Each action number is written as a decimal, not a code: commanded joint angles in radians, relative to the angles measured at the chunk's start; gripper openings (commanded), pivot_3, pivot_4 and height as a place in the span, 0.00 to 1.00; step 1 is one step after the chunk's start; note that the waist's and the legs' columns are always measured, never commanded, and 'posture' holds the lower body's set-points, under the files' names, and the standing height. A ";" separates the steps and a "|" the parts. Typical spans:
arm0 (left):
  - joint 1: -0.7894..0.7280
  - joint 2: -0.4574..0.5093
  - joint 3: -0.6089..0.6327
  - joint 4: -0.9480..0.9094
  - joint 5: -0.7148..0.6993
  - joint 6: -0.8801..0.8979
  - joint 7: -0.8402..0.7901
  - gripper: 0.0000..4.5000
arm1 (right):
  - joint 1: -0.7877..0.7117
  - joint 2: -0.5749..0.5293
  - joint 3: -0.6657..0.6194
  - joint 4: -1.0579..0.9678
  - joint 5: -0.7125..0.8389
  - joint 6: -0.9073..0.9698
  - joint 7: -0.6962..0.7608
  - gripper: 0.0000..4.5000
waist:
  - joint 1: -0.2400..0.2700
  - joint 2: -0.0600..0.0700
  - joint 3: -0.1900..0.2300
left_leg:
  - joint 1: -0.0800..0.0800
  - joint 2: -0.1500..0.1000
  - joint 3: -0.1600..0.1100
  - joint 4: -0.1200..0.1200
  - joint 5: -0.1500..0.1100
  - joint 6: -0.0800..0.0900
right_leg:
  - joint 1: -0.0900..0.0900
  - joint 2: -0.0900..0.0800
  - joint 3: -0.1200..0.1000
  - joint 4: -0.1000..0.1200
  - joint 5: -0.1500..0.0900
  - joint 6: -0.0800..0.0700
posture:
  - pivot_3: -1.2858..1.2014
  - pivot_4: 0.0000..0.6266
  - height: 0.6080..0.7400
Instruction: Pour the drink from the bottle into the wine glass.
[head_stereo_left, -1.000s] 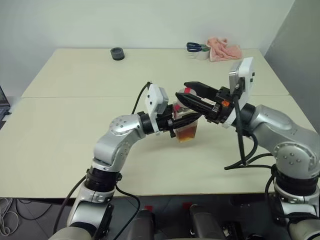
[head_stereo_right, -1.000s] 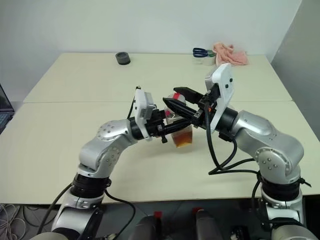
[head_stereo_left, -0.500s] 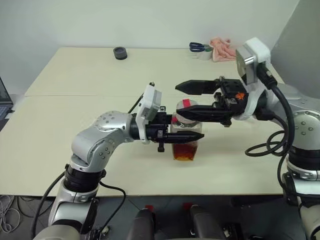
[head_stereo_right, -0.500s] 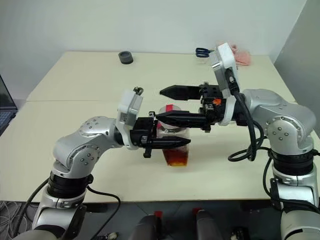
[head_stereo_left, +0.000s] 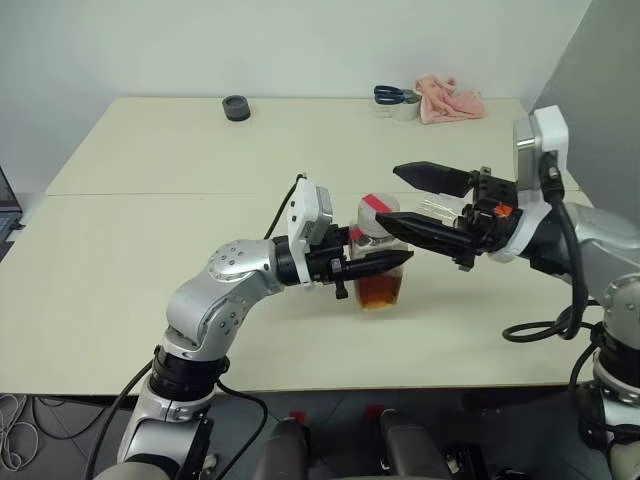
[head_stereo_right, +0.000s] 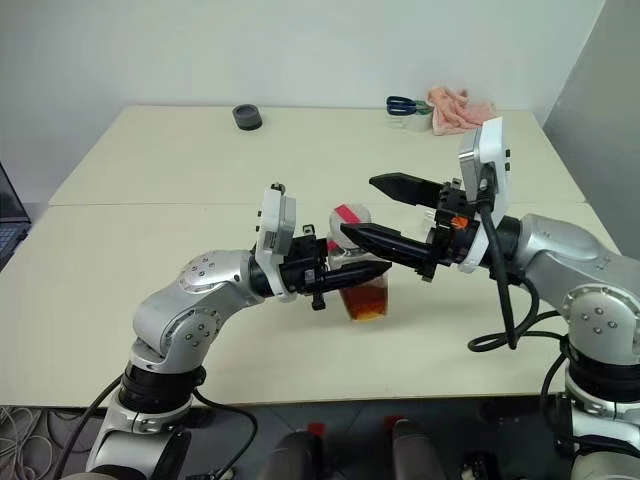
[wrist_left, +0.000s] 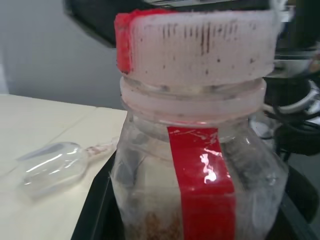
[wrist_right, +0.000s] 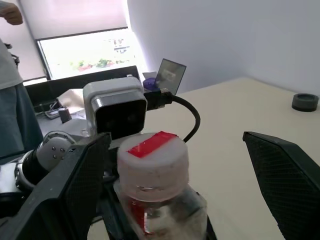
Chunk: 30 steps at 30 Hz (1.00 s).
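**Left eye view: bottle gripped, right tool spread**

Left eye view, centre of frame: left tool (head_stereo_left: 385, 262) clamps the bottle (head_stereo_left: 379, 270) upright above the surface (head_stereo_left: 150, 200); amber drink (head_stereo_left: 378, 292) low inside. Right tool (head_stereo_left: 425, 205) gapes around the cap (head_stereo_left: 379, 207).

Left wrist view: wine glass (wrist_left: 55, 166) lies sideways at lower left.

Right wrist view: white cap at lower centre, red strip across.

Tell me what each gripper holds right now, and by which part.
The left gripper holds the bottle by its body, below the cap. The right gripper is open, holding nothing.
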 joint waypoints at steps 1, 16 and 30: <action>-0.026 -0.002 0.007 0.006 0.028 -0.058 -0.005 0.38 | -0.003 0.024 0.005 -0.042 -0.007 -0.044 -0.047 1.00 | 0.000 0.000 0.000 | 0.000 0.000 0.000 0.000 0.000 0.000 | 0.000 0.000 0.000 0.000 0.000 0.000 | 0.52 0.24 1.00; -0.046 -0.013 0.001 0.030 0.057 -0.089 -0.029 0.38 | -0.029 0.095 0.142 -0.011 -0.189 -0.160 -0.052 1.00 | 0.000 0.000 0.000 | 0.000 0.000 0.000 0.000 0.000 0.000 | 0.000 0.000 0.000 0.000 0.000 0.000 | 0.52 0.24 1.00; -0.046 -0.018 0.004 0.037 0.060 -0.092 -0.033 0.38 | 0.018 0.055 0.068 -0.011 -0.168 -0.149 -0.050 1.00 | 0.000 0.000 0.000 | 0.000 0.000 0.000 0.000 0.000 0.000 | 0.000 0.000 0.000 0.000 0.000 0.000 | 0.52 0.24 1.00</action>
